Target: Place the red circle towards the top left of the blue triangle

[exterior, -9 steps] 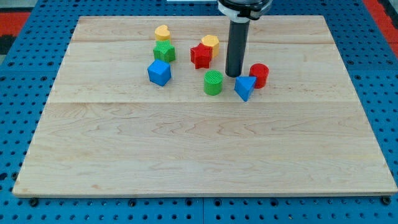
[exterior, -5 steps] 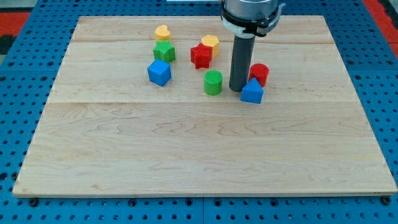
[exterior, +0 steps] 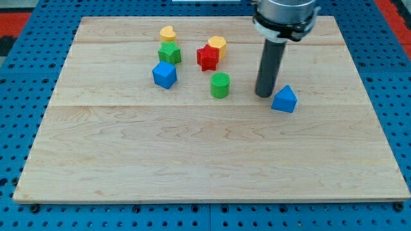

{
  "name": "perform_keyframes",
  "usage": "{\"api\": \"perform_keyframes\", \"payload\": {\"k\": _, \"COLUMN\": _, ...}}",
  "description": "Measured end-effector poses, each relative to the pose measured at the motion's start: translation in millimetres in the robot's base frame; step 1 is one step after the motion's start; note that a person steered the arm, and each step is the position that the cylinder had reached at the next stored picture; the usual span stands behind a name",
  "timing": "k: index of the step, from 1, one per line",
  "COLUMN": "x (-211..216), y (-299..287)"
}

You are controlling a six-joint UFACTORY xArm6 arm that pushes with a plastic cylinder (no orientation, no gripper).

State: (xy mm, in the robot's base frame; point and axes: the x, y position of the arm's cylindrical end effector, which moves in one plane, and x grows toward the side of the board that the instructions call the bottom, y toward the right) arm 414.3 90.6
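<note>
The blue triangle (exterior: 284, 99) lies right of the board's middle. My tip (exterior: 264, 95) stands just to its left, touching or nearly touching it. The red circle does not show; the dark rod (exterior: 270, 64) stands where it last showed, so it may be hidden behind the rod.
A green cylinder (exterior: 220, 85) stands left of my tip. Farther left and up are a red star (exterior: 207, 58), a yellow hexagon (exterior: 218, 45), a green block (exterior: 169, 53), a yellow heart (exterior: 167, 33) and a blue cube (exterior: 164, 75). All lie on the wooden board (exterior: 212, 154).
My tip has moved right and slightly down, pushing the blue triangle right and down. The red circle, visible right of the rod before, no longer shows.
</note>
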Motion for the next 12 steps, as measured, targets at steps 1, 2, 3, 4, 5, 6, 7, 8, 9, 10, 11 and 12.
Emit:
{"api": "perform_keyframes", "payload": {"k": 1, "x": -22.3, "y": -11.7}}
{"api": "perform_keyframes", "payload": {"k": 2, "x": -48.8, "y": -3.2}}
{"api": "perform_keyframes", "payload": {"k": 3, "x": -55.9, "y": -3.2}}
{"api": "perform_keyframes", "payload": {"k": 4, "x": -67.5, "y": 5.7}}
{"api": "perform_keyframes", "payload": {"k": 5, "x": -77.1, "y": 16.5}}
{"api": "perform_keyframes", "payload": {"k": 6, "x": -77.1, "y": 16.5}}
{"api": "perform_keyframes", "payload": {"k": 7, "x": -76.7, "y": 24.6}}
{"api": "perform_keyframes", "payload": {"k": 8, "x": -76.5, "y": 26.2}}
{"api": "perform_keyframes", "payload": {"k": 9, "x": -76.5, "y": 26.2}}
{"api": "perform_keyframes", "payload": {"k": 10, "x": -59.8, "y": 23.9}}
{"api": "perform_keyframes", "payload": {"k": 11, "x": -32.1, "y": 23.9}}
{"api": "perform_keyframes", "payload": {"k": 12, "x": -30.9, "y": 23.9}}
